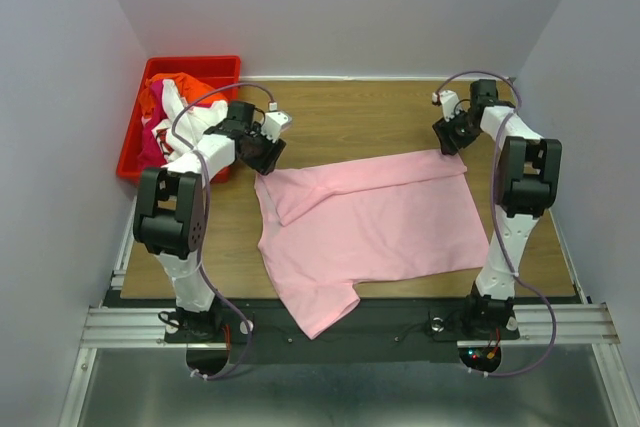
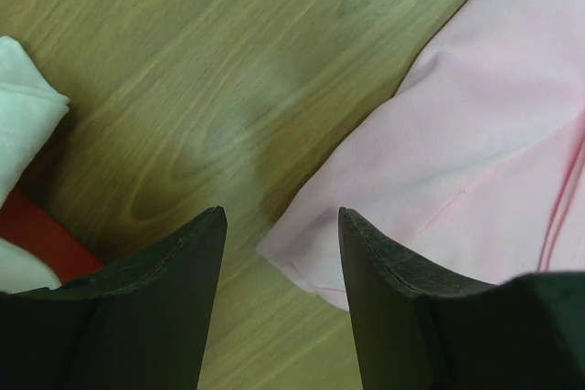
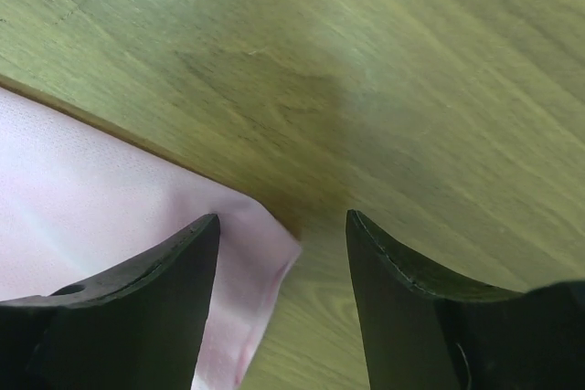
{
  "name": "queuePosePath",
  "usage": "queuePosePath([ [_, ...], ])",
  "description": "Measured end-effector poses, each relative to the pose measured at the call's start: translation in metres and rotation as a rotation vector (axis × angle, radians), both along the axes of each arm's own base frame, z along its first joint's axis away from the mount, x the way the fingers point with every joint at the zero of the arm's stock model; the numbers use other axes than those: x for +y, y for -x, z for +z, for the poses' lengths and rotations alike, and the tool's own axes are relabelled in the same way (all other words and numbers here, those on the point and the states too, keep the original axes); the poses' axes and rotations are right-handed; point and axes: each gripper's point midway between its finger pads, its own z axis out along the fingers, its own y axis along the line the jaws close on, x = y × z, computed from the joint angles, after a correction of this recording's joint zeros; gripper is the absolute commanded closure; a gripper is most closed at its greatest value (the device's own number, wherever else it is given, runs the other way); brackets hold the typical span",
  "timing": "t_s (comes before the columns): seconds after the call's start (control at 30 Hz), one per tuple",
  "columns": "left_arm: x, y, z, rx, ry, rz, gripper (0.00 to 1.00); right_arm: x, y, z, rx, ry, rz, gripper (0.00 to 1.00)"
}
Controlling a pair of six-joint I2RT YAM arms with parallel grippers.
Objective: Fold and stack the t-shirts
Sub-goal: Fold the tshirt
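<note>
The light pink t-shirt (image 1: 370,222) lies spread on the wooden table, one sleeve hanging over the near edge. My left gripper (image 1: 268,155) is open just above its far left corner; in the left wrist view that corner (image 2: 302,253) lies between the fingertips. My right gripper (image 1: 447,139) is open over the far right corner, which shows in the right wrist view (image 3: 265,244) between the jaws. Neither gripper holds cloth. White, orange-red and magenta shirts (image 1: 170,107) are heaped in the red bin (image 1: 205,67).
The red bin stands at the table's far left, close to my left arm; its edge (image 2: 41,230) and white cloth (image 2: 23,125) show in the left wrist view. White walls enclose the table on three sides.
</note>
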Motion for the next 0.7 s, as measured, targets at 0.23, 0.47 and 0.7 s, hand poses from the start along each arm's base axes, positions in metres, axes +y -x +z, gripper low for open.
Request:
queuePosePath([
  [0.23, 0.000, 0.001, -0.017, 0.052, -0.012, -0.004, 0.66, 0.000, 0.005, -0.010, 0.024, 0.007, 0.012, 0.84],
  [0.47, 0.005, -0.010, -0.024, 0.068, -0.020, 0.001, 1.00, -0.006, 0.005, -0.013, 0.022, 0.056, 0.002, 0.99],
  [0.7, 0.006, -0.042, -0.022, 0.035, -0.010, 0.028, 1.00, -0.016, -0.005, -0.011, 0.000, 0.101, -0.030, 1.00],
])
